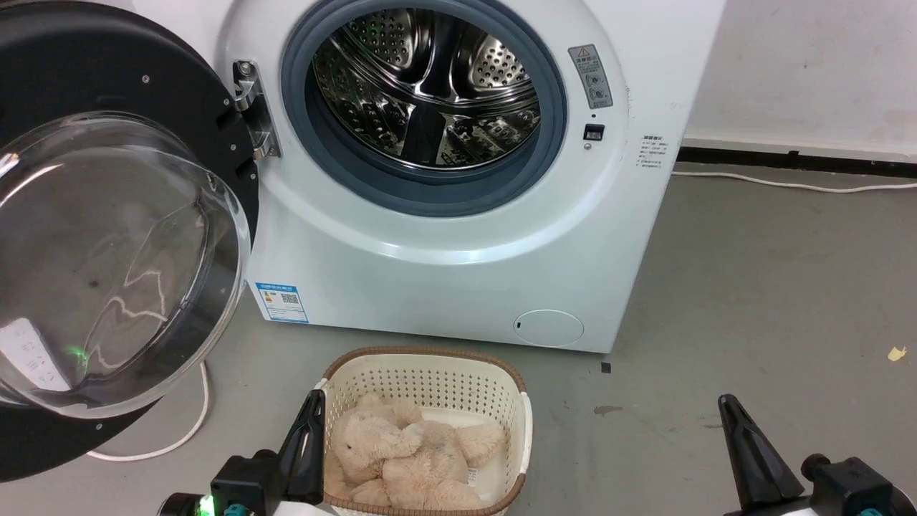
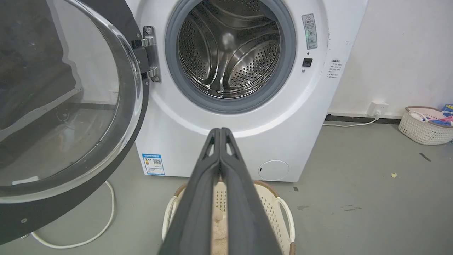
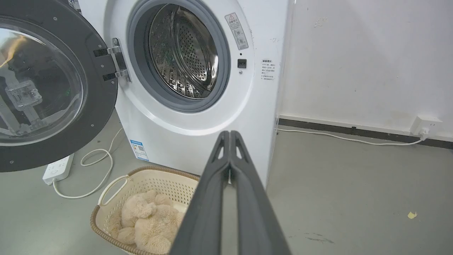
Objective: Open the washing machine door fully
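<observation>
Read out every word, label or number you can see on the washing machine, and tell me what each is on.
Nothing can be read as words.
Grey warning sticker right of the steel drum: red triangle sign, print too small.
Black printed lines on the machine's white front: blurred.
Blue-edged label with a QR code, front's lower left: too small.

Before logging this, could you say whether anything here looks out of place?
Nothing looks damaged. Only a yellowish scrap lies on the floor, and a power strip sits near the open washing machine door.
</observation>
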